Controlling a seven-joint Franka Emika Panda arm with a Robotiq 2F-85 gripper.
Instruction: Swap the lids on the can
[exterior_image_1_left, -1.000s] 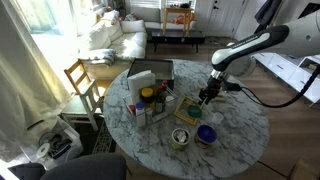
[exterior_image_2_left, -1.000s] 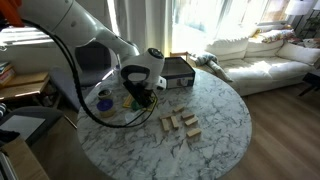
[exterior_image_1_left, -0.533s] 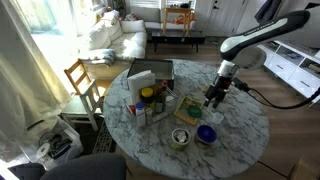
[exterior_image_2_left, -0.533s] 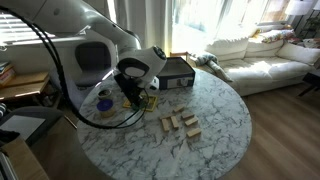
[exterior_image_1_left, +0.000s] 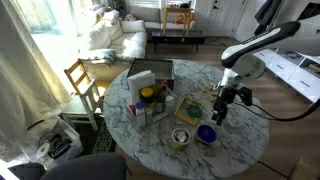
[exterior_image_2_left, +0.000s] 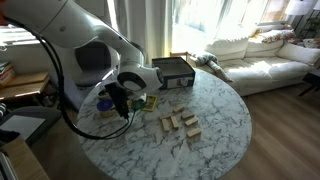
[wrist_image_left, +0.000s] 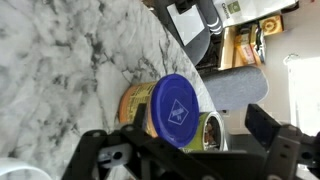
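Blue lid (wrist_image_left: 178, 108) rests on a can (wrist_image_left: 133, 106), tool (exterior_image_1_left: 218, 111) hovers wide and empty above: swap judged hardly started.

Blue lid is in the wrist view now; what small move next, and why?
Probably lower the gripper onto the blue lid: it sits on its can, nearer the left of the open fingers, with nothing gripped yet.

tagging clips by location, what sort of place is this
Probably a home living room: a white sofa, a wooden chair and a round marble table beside sunlit curtains.
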